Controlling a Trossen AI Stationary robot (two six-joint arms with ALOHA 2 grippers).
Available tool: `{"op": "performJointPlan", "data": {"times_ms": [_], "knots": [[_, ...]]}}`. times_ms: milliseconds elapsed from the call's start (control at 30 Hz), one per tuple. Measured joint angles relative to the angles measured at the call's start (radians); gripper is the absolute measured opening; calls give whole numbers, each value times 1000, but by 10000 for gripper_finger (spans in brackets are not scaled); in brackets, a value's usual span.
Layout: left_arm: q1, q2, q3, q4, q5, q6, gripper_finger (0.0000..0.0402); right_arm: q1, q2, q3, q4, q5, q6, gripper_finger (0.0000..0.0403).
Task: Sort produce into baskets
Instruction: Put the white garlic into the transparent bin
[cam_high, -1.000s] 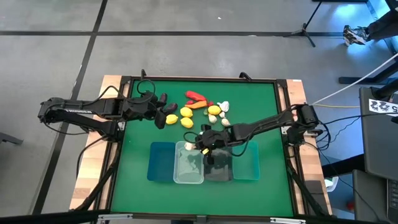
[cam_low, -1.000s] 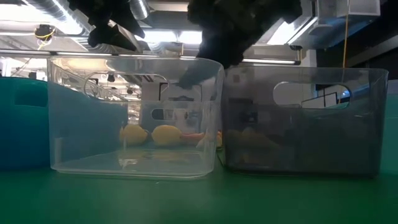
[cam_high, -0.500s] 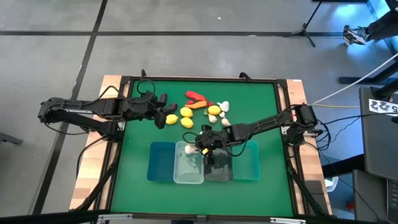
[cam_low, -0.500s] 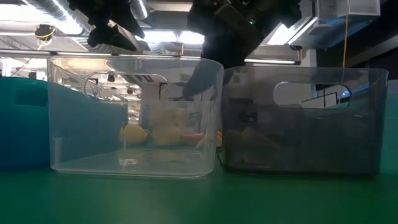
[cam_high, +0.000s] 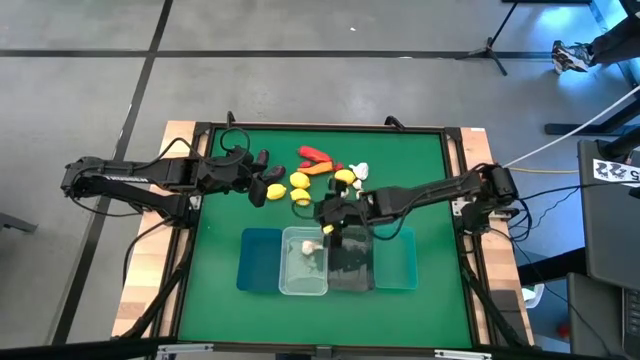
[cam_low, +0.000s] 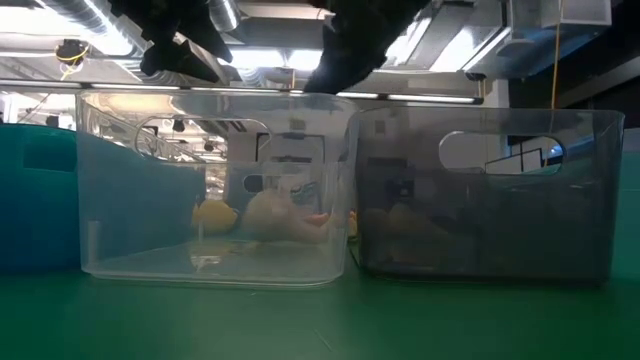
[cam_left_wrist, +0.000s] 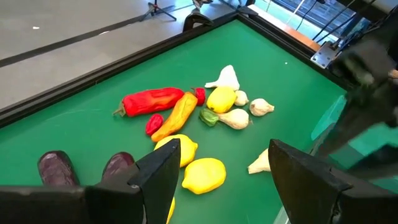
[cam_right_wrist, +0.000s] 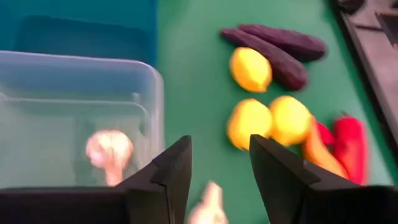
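Four bins in a row – blue (cam_high: 259, 260), clear (cam_high: 303, 272), dark grey (cam_high: 351, 264), teal (cam_high: 397, 258) – just below the right pincer (cam_high: 330, 222). One whitish garlic bulb (cam_right_wrist: 110, 151) lying in the clear bin. Beyond the pincer, loose on green: lemons (cam_right_wrist: 250, 68), purple aubergines (cam_right_wrist: 273, 46), red pepper (cam_left_wrist: 149, 101), orange pepper (cam_left_wrist: 174, 116), more garlic (cam_left_wrist: 235, 118).

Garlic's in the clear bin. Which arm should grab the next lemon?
Left. The left gripper is open, right beside the lemons. The right gripper is open by the clear bin, farther off.
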Motion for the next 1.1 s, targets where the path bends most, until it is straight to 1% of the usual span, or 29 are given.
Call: {"op": "performJointPlan", "data": {"times_ms": [133, 200, 267, 367, 467, 600, 700, 800, 867, 933, 1000, 1100], "knots": [[0, 0, 0, -1, 0, 0, 237, -51, -23, 67, -168, -23, 4, 163], [0, 0, 0, -1, 0, 6, 237, -80, -34, 75, -249, -22, 8, 163], [0, 0, 1, -2, 0, 13, 237, -113, -42, 75, -315, -30, 14, 163], [0, 0, 1, -7, 0, 17, 237, -161, -62, 63, -416, -70, 28, 163], [0, 0, 1, -17, 0, 18, 237, -198, -109, 7, -435, -136, 13, 163], [0, 0, 1, -30, 0, 18, 237, -227, -237, -149, -373, -163, 6, 163], [0, 0, 1, -30, 0, 18, 237, -247, -354, -309, -256, -163, 76, 163], [0, 0, 1, -30, -1, 18, 237, -260, -433, -460, -117, -148, 141, 163], [0, 0, 1, -28, -5, 25, 237, -259, -449, -536, -40, -124, 157, 163], [0, 0, 1, -28, -5, 29, 237, -259, -446, -586, 7, -103, 158, 163], [0, 0, 1, -26, -5, 29, 237, -272, -429, -609, 45, -91, 160, 163], [0, 0, 1, -25, -12, 28, 237, -306, -399, -618, 37, -97, 189, 172]]}}
